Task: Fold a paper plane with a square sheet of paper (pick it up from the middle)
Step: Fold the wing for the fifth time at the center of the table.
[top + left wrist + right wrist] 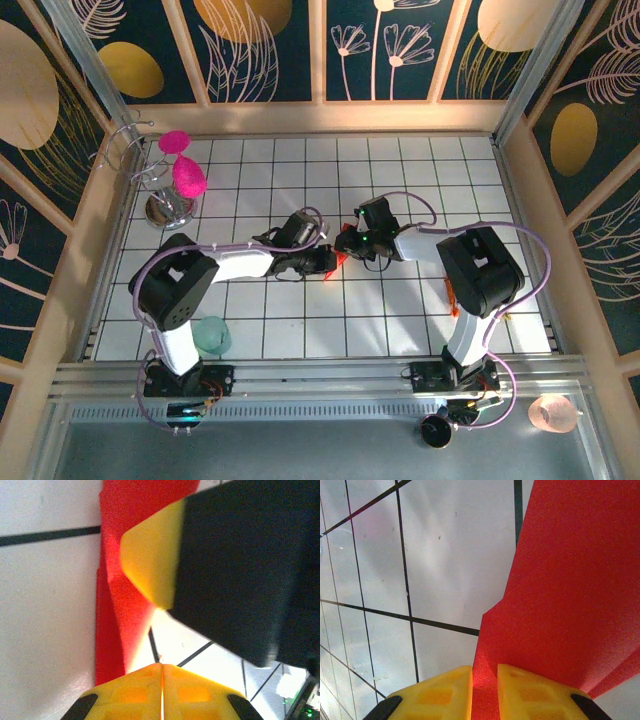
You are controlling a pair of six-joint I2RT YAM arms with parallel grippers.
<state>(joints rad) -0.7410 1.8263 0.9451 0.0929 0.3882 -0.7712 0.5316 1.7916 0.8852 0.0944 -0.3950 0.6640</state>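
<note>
Aluminium rail (320, 375) edges the near side of the white tiled counter (420, 170), which is boxed in by dark floral wall panels (270, 50). Mid-counter the two arms meet. The right gripper (485, 675) has its yellow jaws nearly closed, pinching the folded red paper (570, 590) between them. The left gripper (161, 669) has its jaws pressed together. The paper's edge runs down beside them, though I cannot tell whether it is caught. Far left, two magenta goblets (183, 165) rest in a wire stand (165, 208). A teal cup (212, 335) stands near the left arm's base (185, 380), contents unclear.
</note>
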